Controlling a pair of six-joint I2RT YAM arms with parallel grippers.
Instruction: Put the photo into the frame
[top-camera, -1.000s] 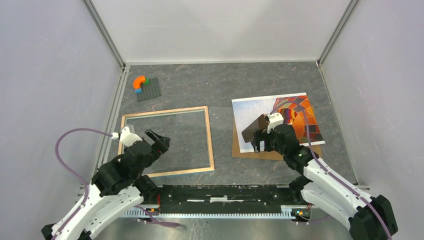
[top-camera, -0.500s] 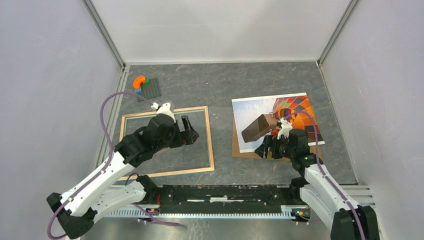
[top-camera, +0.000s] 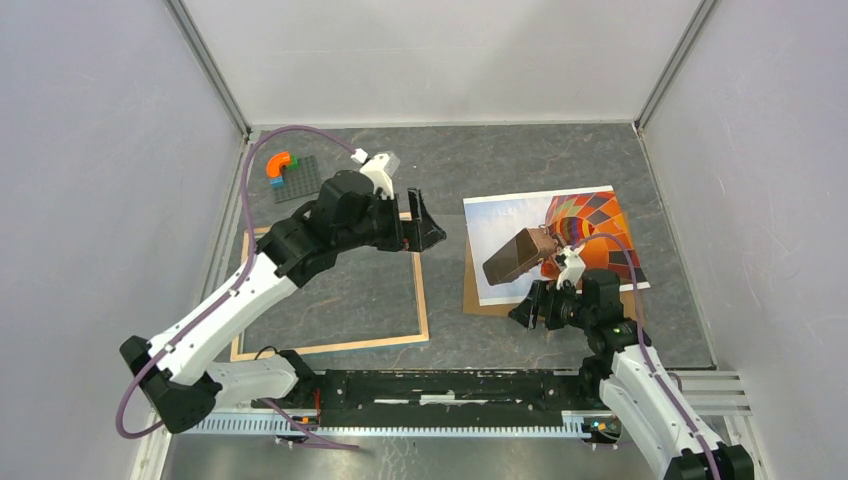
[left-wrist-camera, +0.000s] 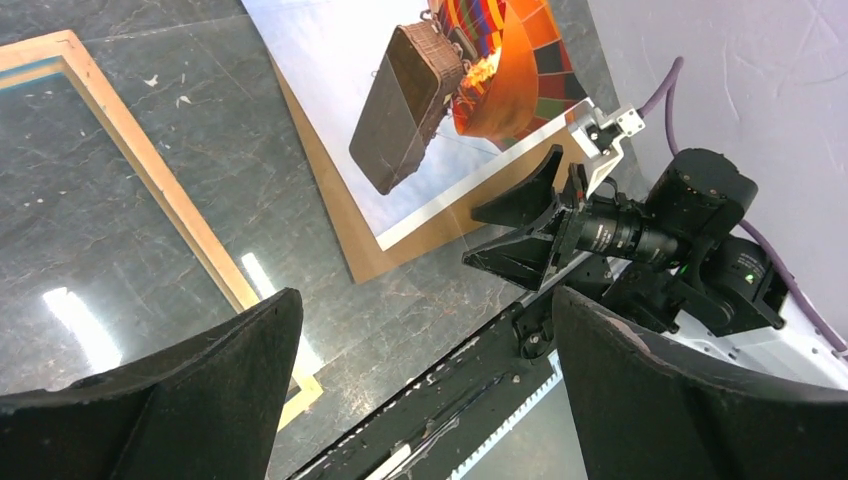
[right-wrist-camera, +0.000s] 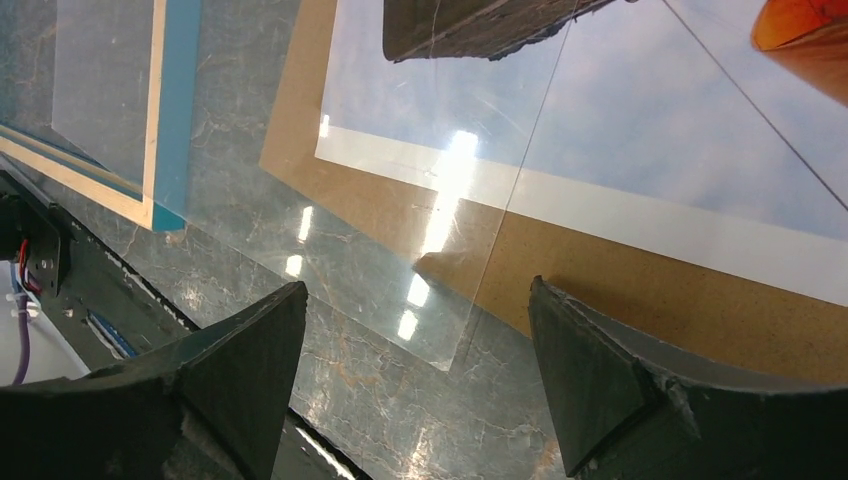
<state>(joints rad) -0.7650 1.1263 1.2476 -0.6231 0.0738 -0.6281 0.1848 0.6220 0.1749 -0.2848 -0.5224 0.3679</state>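
The photo (top-camera: 515, 220) of a red-orange balloon lies face up at the right on a brown backing board (top-camera: 476, 303). The frame (top-camera: 423, 300) lies flat at the left, light wood side up; its blue edge (right-wrist-camera: 172, 120) shows in the right wrist view. My left gripper (top-camera: 425, 228) hangs open above the frame's far right corner, pointing towards the photo (left-wrist-camera: 330, 60). My right gripper (top-camera: 531, 303) is open and low at the board's near edge (right-wrist-camera: 650, 280), nothing between its fingers. A clear sheet (right-wrist-camera: 400, 270) lies over the photo's near left corner and the table.
A grey studded baseplate (top-camera: 298, 180) with an orange curved piece (top-camera: 279, 162) sits at the far left. White walls close in three sides. The black base rail (top-camera: 450, 386) runs along the near edge between the arms.
The left arm has swung from above the middle of the frame to its far right corner. The right gripper has drawn back off the photo to the board's near edge, jaws slightly narrower.
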